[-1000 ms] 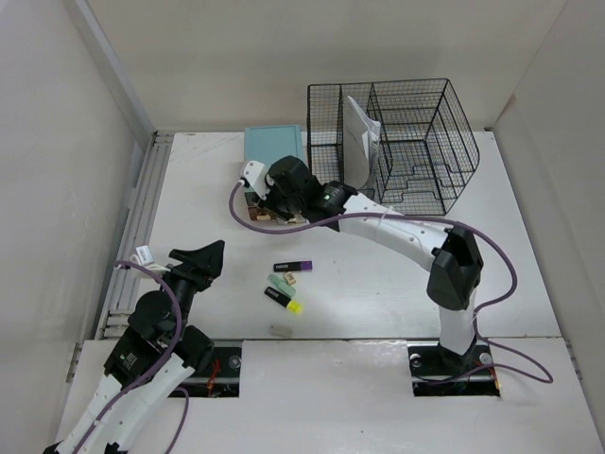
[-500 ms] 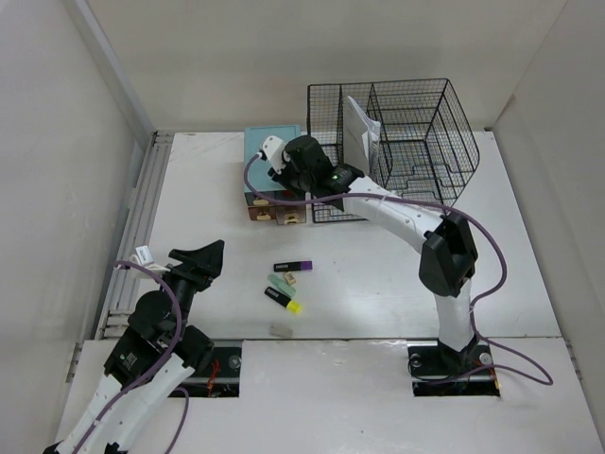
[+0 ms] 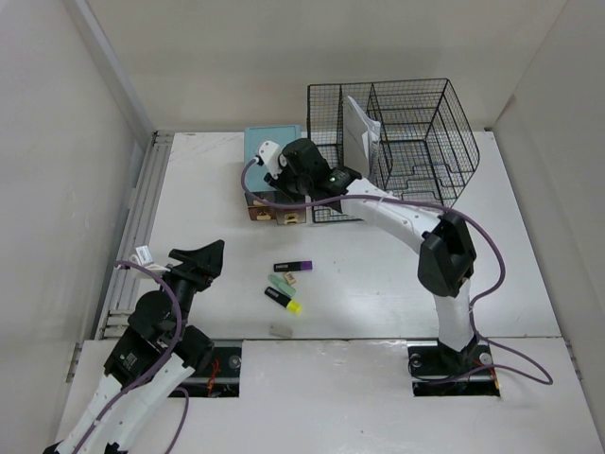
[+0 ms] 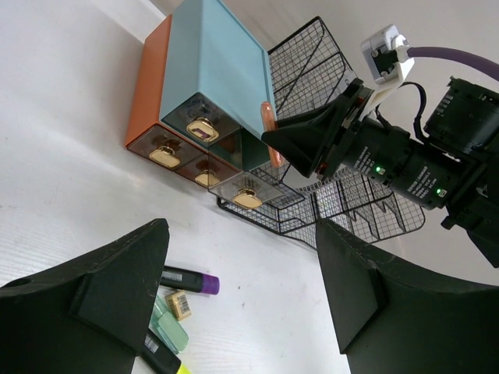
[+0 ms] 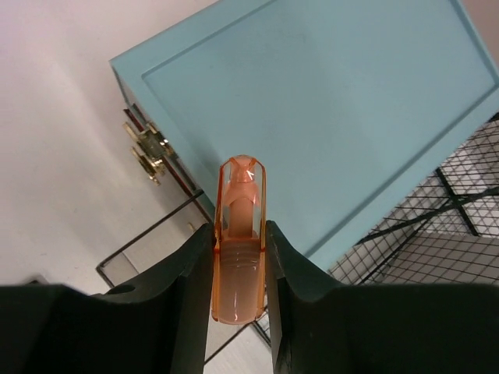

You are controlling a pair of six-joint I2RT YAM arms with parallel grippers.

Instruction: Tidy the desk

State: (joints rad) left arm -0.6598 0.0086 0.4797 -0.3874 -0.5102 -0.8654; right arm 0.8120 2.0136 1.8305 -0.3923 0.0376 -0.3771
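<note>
The desk (image 3: 378, 284) is a white tabletop with a metal rail on its left edge. My right gripper (image 3: 284, 187) is shut on an orange highlighter (image 5: 238, 187) and holds it upright just above the front edge of the teal drawer box (image 5: 327, 101). The left wrist view also shows the highlighter (image 4: 270, 134) above a pulled-out clear drawer (image 4: 248, 191). My left gripper (image 3: 203, 257) is open and empty, high over the desk at the near left, and it also shows in its own wrist view (image 4: 242, 296).
A purple-capped marker (image 3: 293, 267), a small eraser (image 3: 292, 278), a green highlighter (image 3: 280, 283) and a yellow-tipped highlighter (image 3: 282, 300) lie mid-desk. A small grey item (image 3: 280, 331) lies near the front edge. A black wire-mesh rack (image 3: 416, 142) holding white papers (image 3: 359, 132) stands at the back right.
My right gripper has moved away from the front of the drawers to above the teal box's front edge, still holding the orange highlighter. The left arm has not moved.
</note>
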